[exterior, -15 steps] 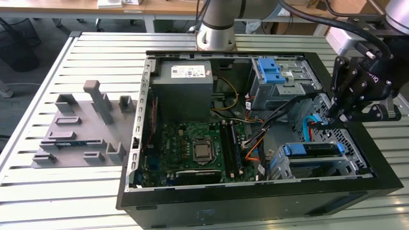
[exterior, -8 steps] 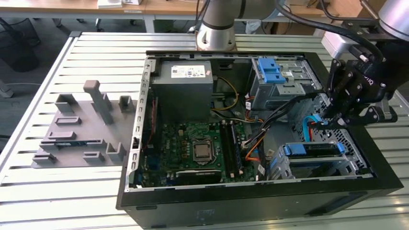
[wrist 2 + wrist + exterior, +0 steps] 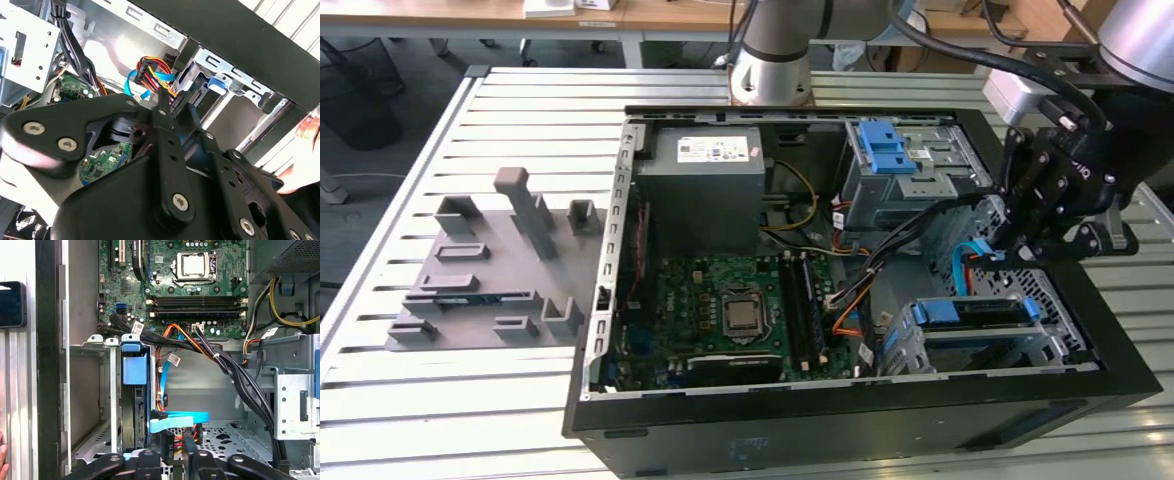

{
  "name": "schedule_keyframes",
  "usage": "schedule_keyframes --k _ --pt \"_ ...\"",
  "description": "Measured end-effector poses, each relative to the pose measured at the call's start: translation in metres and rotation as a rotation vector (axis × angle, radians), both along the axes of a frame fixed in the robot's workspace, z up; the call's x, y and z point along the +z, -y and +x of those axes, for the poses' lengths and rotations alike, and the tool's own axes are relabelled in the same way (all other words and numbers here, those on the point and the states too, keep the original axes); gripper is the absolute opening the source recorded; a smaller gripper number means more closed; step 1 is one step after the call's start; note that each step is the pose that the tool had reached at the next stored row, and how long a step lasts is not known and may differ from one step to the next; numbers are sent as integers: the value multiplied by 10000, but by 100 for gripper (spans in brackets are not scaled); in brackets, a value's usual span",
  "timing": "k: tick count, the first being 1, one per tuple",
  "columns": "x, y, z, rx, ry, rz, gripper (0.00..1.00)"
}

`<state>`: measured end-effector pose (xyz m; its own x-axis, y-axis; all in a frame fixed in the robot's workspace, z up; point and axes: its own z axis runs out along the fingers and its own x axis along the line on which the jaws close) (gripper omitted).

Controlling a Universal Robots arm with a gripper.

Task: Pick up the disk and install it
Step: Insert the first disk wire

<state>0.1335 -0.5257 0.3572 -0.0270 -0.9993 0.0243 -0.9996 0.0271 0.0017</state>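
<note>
The disk (image 3: 974, 312) sits in the lower drive bay at the exterior view's right of the open computer case (image 3: 854, 420), with its blue bracket showing. In the first wrist view the disk (image 3: 136, 415) stands edge-on in the bay under its blue bracket tab (image 3: 135, 369). My gripper (image 3: 1003, 252) hangs just above that bay and is closing. Its tips (image 3: 178, 447) are at a black cable connector (image 3: 175, 99) with red, yellow and orange wires, beside a blue flat cable (image 3: 175, 419). Whether the connector is pinched between them I cannot tell.
A grey power supply box (image 3: 707, 175), a grey cage with a blue latch (image 3: 907, 165) and the motherboard (image 3: 734, 305) are also inside the case. A thick black cable bundle (image 3: 235, 375) crosses near the bay. A grey fixture (image 3: 494, 265) lies on the slatted table. A person's hand (image 3: 305, 130) is by the case wall.
</note>
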Motion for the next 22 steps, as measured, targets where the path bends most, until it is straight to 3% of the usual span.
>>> schedule_keyframes --k 3,4,6,9,12,18,22 --pt "-2 -2 0 -7 0 16 24" --pt "-6 -2 1 -14 -8 48 18" --pt "-13 -2 4 -27 -50 132 18" --pt "-21 -1 5 -31 -98 149 18" --pt "-30 25 5 -32 -112 148 18" --pt "-85 125 5 -31 -118 149 18" --pt "-102 146 5 -31 -119 149 18"
